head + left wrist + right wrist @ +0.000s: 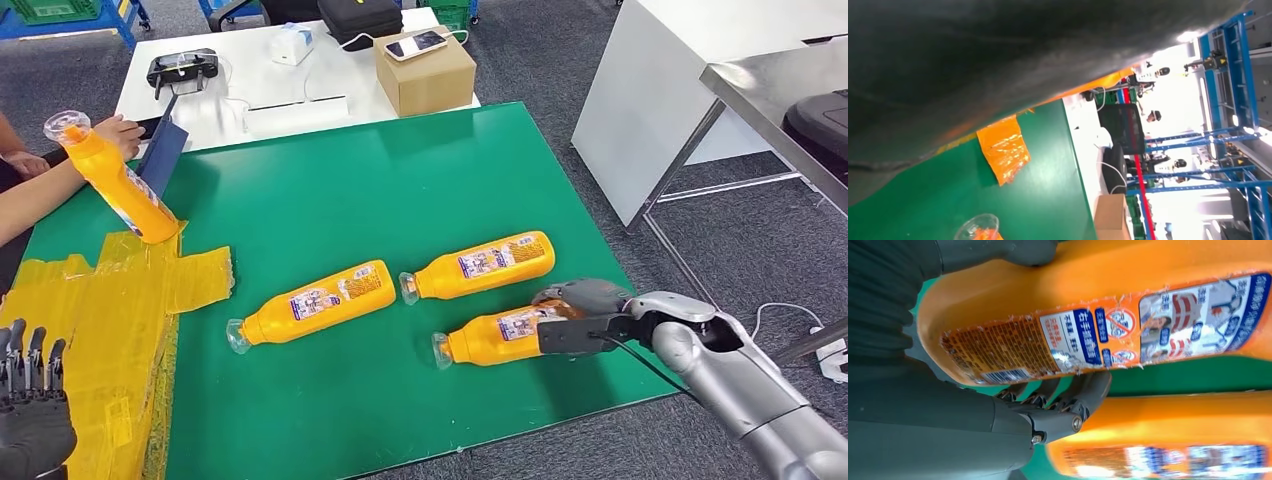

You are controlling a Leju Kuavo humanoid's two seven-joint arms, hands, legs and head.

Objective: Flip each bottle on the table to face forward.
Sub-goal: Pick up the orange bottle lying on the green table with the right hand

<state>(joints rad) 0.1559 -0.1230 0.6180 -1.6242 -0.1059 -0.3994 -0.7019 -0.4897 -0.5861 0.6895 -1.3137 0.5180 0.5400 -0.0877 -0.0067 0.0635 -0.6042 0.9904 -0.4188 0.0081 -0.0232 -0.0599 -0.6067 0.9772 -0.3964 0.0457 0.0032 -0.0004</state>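
The right hand (572,318) grasps the nearest orange bottle (497,335), label up, beside 2 lying bottles (330,295), while the left hand (30,410) hangs released, so most flipping seems left.

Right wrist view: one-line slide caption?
Right hand grips the base end of a lying orange bottle, label up, second bottle beside it.

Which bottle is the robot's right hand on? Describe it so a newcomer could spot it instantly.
On the green mat three orange bottles lie flat. It is the bottle nearest the robot, at the mat's front edge, the one whose base end sits in the right hand.
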